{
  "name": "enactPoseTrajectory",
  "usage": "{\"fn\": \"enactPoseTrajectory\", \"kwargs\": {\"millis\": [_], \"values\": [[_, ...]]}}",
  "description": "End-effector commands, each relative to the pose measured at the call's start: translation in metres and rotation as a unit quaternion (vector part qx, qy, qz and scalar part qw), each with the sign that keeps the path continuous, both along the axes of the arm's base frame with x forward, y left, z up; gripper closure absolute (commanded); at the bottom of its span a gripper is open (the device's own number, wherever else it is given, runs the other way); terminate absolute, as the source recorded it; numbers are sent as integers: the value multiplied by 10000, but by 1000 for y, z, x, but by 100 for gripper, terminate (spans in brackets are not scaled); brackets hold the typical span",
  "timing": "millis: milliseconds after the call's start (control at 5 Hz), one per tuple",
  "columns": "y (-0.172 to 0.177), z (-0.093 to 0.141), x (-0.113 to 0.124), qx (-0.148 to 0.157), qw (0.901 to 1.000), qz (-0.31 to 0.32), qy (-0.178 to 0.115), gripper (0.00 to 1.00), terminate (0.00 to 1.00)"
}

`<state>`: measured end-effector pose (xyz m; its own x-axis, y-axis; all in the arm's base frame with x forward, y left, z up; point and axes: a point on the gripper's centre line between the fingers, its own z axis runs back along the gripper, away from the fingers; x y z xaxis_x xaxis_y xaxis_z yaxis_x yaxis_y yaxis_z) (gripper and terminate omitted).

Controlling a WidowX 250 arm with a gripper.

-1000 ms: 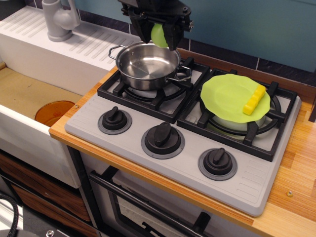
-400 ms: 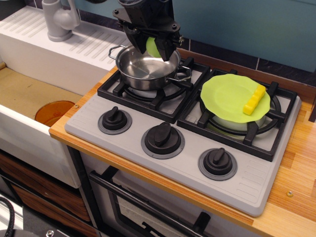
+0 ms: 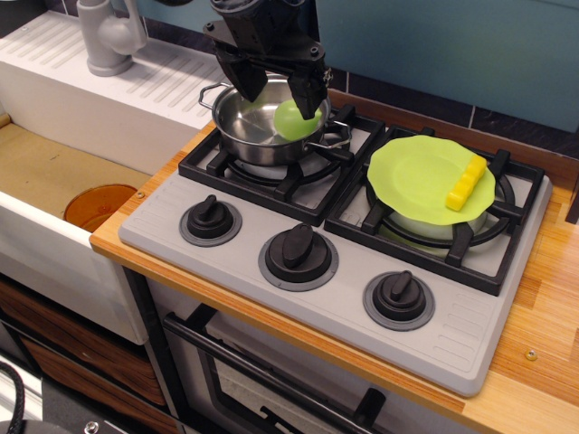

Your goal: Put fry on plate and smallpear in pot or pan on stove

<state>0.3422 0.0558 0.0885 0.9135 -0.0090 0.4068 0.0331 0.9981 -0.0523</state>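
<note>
1. Fingers (image 3: pixel 271 86) spread wide over the pot (image 3: pixel 262 122), released, grasping nothing; tips hanging just above the rim.
2. Smallpear (image 3: pixel 293 119) lying inside the pot against the wall at 3 o'clock, just below and inboard of the 3 o'clock-side finger (image 3: pixel 312 95). Touching that tip or a hair apart: cannot tell from this angle.
3. Key relation: pear low and toward 3 o'clock of the finger midpoint, not between the tips. Judged clear of any grip, so a straight lift should leave it behind.
4. Long axis of pear hard to read; rounded bulk showing, tip not made out.
5. Pot seated on the burner grate at 10 o'clock of the stove (image 3: pixel 271 298).
6. Fry (image 3: pixel 464 183) resting on the plate (image 3: pixel 416 176), at its 3 o'clock edge, long axis running roughly 1 to 7 o'clock. Plate sitting over the burner at 2 o'clock of the stove.
7. Judgement: both placements look done; only retreat upward remaining. Risk: the nearer tip brushing the pear or pot rim if drawn sideways toward 3 o'clock.
</note>
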Motion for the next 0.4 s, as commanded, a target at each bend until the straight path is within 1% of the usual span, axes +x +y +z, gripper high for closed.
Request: {"fn": "enactPoseTrajectory", "kwargs": {"millis": [0,200], "values": [[-25,30,2,107,9997,161,-168,0,0],[-46,38,-10,21,9995,279,-157,0,0]]}}
